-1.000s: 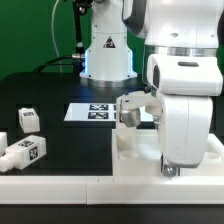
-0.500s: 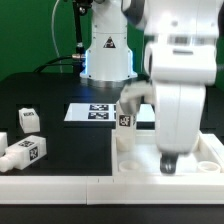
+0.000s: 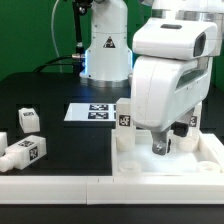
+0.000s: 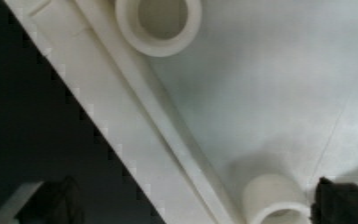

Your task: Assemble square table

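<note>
The square table panel, white with a raised rim, lies at the exterior view's lower right. One white leg with a black-and-white tag stands upright at its far left corner. My gripper hangs over the panel to the right of that leg, mostly hidden behind the wrist housing. In the wrist view the gripper is open and empty, its dark fingertips wide apart. Below it are the panel's rim and two round sockets.
Three loose tagged legs lie on the black table at the exterior view's left. The marker board lies behind the panel. The robot base stands at the back.
The arm has risen a little. The leg that was hidden behind the arm now shows at the panel's far right corner.
</note>
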{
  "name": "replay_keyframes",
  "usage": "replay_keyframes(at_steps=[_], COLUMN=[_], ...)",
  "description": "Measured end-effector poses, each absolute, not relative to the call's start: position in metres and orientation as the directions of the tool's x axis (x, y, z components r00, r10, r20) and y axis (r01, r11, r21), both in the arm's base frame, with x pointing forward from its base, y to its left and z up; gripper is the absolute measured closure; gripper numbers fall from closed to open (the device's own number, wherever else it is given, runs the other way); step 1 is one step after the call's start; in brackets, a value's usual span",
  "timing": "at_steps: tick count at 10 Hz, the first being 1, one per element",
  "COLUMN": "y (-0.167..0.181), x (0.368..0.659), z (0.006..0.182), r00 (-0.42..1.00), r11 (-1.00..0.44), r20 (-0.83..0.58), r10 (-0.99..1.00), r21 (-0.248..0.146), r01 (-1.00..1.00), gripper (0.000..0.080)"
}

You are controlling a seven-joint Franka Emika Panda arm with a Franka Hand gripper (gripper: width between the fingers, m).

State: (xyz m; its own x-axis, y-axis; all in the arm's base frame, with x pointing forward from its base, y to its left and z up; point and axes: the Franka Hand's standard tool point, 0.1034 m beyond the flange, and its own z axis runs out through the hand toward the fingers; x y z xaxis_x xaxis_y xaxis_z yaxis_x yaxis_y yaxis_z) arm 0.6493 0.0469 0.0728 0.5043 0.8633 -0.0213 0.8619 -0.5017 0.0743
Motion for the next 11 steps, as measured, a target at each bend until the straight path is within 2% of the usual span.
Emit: replay_keyframes(at_steps=[2, 4, 5, 9, 10, 11], y=[0.021, -0.019, -0.027, -0.031, -0.048, -0.075], x=[0.641, 0.635, 0.635, 0.634, 0.627, 0.611], z=[0.083, 0.094, 0.094, 0.092, 0.089, 0.082], r00=[0.376, 0.163, 0.064, -0.175, -0.302, -0.372], r11=[-0.373, -0.16, -0.061, 0.178, 0.304, 0.37], r20=[-0.032, -0.055, -0.065, -0.091, -0.1, -0.096], r10=[0.926, 0.985, 0.996, 0.98, 0.948, 0.923], r21=[0.073, 0.058, 0.052, 0.029, 0.003, -0.033], r01=[0.925, 0.985, 0.997, 0.984, 0.953, 0.928], gripper=[0.0151, 0.0151, 0.0151, 0.0151, 0.0151, 0.0151])
